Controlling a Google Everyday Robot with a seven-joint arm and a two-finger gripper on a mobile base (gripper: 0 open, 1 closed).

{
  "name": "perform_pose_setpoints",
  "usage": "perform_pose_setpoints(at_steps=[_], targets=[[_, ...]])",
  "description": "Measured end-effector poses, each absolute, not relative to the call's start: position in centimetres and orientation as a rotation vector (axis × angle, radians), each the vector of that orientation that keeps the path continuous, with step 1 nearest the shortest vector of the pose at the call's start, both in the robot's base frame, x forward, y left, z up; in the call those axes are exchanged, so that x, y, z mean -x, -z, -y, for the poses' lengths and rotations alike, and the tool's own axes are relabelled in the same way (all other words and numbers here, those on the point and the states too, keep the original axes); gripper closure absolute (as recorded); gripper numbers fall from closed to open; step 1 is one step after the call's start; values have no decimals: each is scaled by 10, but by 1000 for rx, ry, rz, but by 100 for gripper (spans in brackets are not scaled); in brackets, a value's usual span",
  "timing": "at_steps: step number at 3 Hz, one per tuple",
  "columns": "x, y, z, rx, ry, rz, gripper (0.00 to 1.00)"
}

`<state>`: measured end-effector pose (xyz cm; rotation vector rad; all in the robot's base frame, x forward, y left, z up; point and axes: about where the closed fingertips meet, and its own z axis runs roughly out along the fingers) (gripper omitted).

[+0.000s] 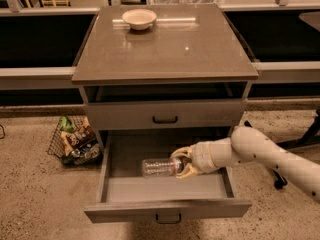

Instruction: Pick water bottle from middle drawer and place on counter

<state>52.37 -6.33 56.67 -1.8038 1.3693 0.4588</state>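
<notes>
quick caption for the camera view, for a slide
Gripper inside the open middle drawer, at one end of the water bottle held on its side; a bowl sits on the counter.

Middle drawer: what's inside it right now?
The water bottle is held on its side above the middle drawer floor. The gripper is at its right-hand end and covers the cap. The drawer's shadowed rear cannot be made out.
</notes>
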Motion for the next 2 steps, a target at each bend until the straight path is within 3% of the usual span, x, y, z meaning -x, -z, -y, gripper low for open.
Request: perform_pose_setpoints(at_steps=[2], targets=[[-491,-689,47,1986,-128,-1315,100]])
